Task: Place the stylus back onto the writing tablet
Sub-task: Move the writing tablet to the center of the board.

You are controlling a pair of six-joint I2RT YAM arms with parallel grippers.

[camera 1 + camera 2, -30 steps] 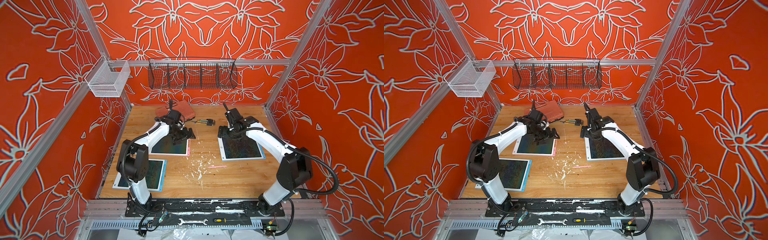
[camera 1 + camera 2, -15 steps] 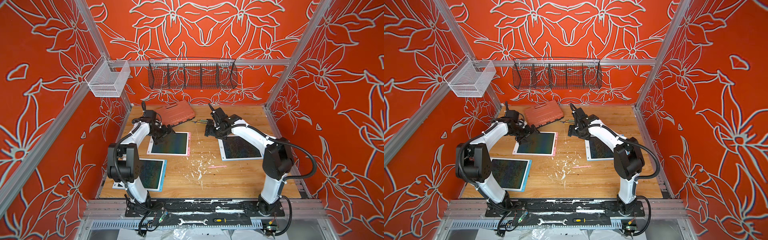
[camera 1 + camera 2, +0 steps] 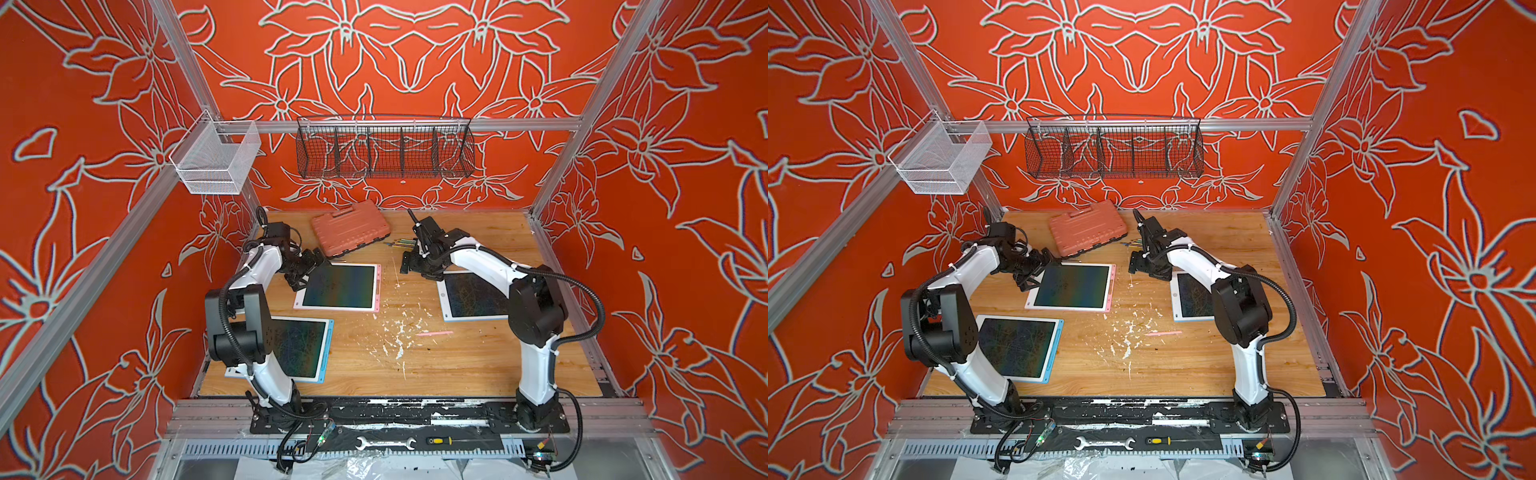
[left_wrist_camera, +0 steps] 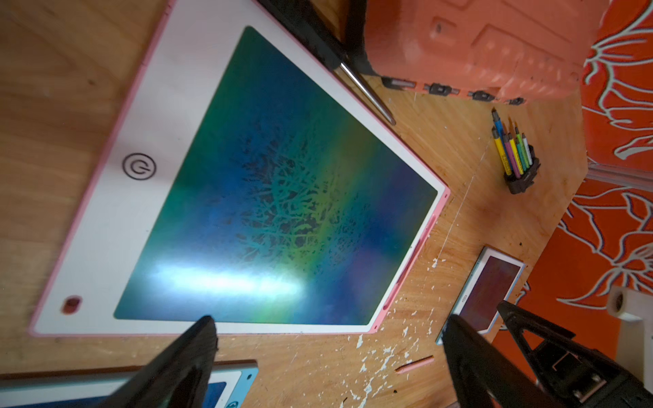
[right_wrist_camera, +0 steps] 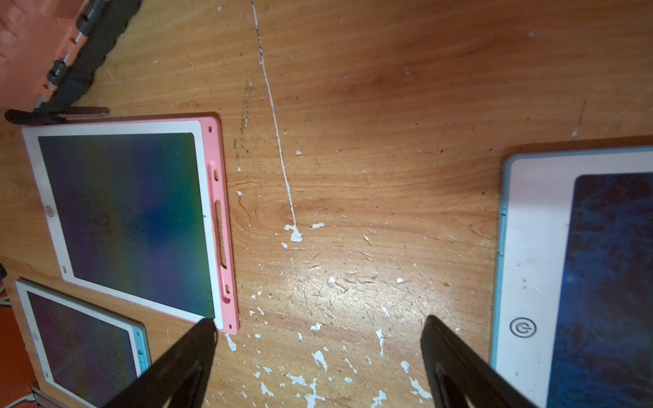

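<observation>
Nearest you, the pink stylus (image 3: 434,333) lies flat and loose on the wooden table (image 3: 457,365) among white flecks (image 3: 399,332). It sits at about 4 o'clock from the pink-framed writing tablet (image 3: 338,286), well apart from it. It is slim and pencil-like, with one end tapered; expect it to roll. Its colour matches that frame, whose side slot (image 5: 218,226) stands empty, so that is likely its home.

Farther back, the left gripper (image 4: 330,319) hovers spread at the tablet's 10 o'clock corner. The right gripper (image 5: 318,321), also spread, hovers over bare wood at 2 o'clock. Neither holds anything.
</observation>
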